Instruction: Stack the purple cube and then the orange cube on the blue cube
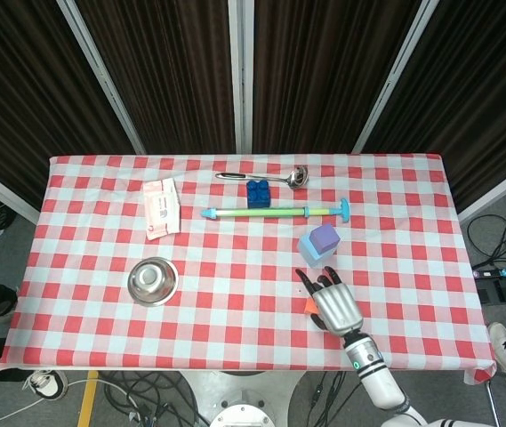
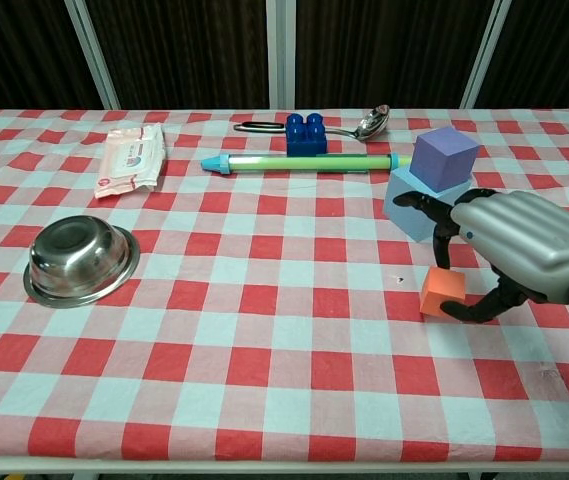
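Right hand: at the table's near right, fingers curled round the orange cube, thumb under its near side, fingers above; a loose grip, cube seems tilted off the cloth.
Left hand: fingers partly seen at the head view's left edge.
Purple cube: sits on the blue cube, just behind the hand.
Wand: lies behind the stack.
Brick: beside the ladle.
Bowl: well left.
Wipes: far left.

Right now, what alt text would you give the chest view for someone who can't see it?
The right hand curls around an orange cube on a red-checked table, beside a purple cube stacked on a blue cube. A steel bowl sits far left.
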